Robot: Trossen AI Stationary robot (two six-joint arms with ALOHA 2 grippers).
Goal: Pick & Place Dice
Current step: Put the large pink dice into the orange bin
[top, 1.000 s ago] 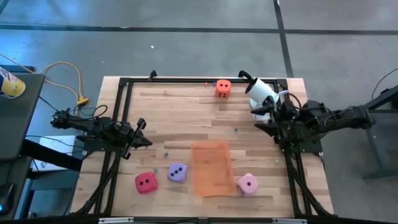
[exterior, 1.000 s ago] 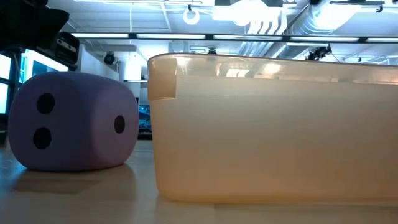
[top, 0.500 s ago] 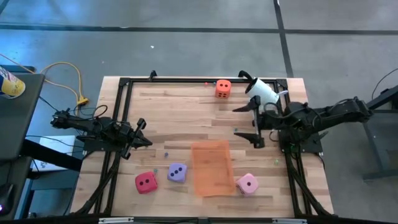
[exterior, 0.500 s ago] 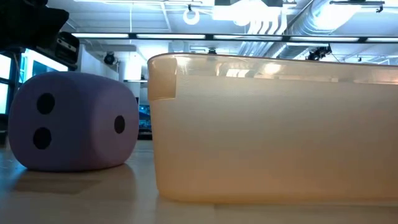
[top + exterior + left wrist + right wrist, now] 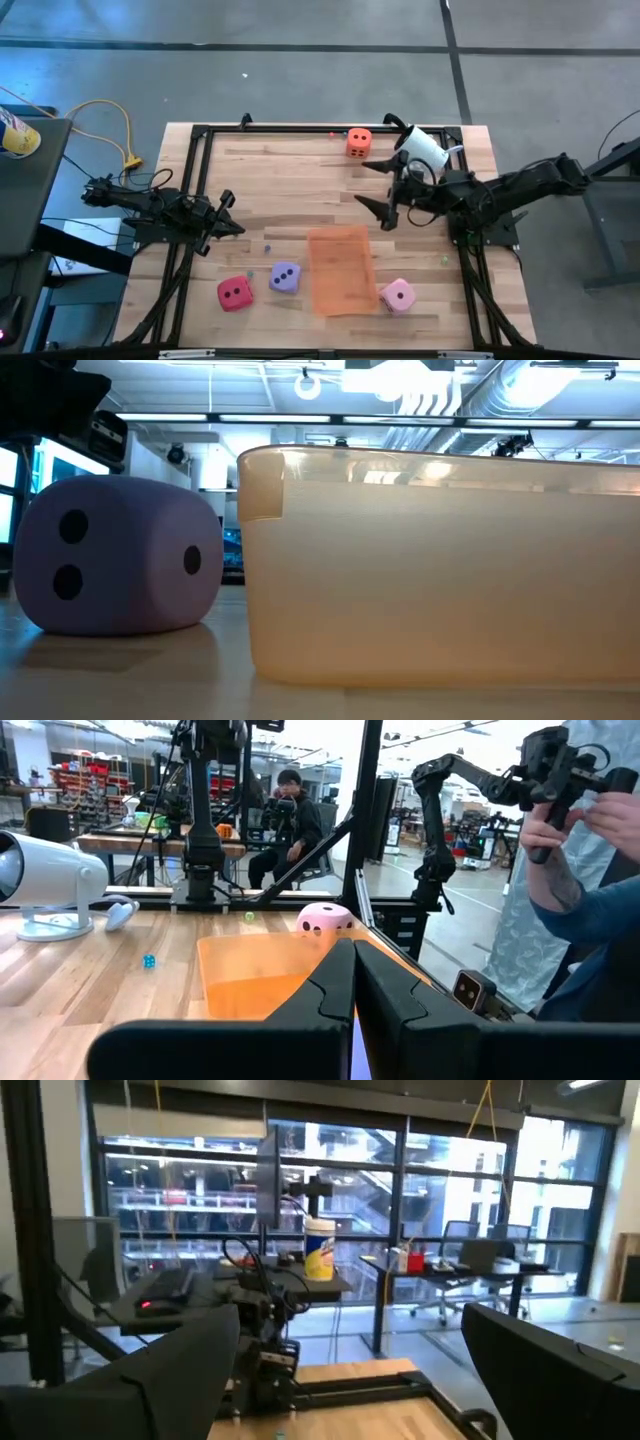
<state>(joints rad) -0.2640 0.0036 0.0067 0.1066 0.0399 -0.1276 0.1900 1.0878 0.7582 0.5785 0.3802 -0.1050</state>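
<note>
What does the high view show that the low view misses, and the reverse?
High view only: the right arm, the open right gripper out over the table, the whole left arm, its gripper shut at the left edge, the orange die, red die, pink die and white camera. Low view only: the room's ceiling lights behind the table. Both: the purple die beside the orange bin, and part of the left arm.

A grey concrete floor (image 5: 300,70) surrounds the wooden table (image 5: 290,170), crossed by dark seam lines. At nine o'clock a yellow cable (image 5: 110,125) coils on it. Across the room, tall windows (image 5: 330,1170) stand behind desks (image 5: 470,1270) and office chairs (image 5: 455,1240). Overhead, strip lights (image 5: 300,418) and white ducts (image 5: 520,390) run along the ceiling.
</note>
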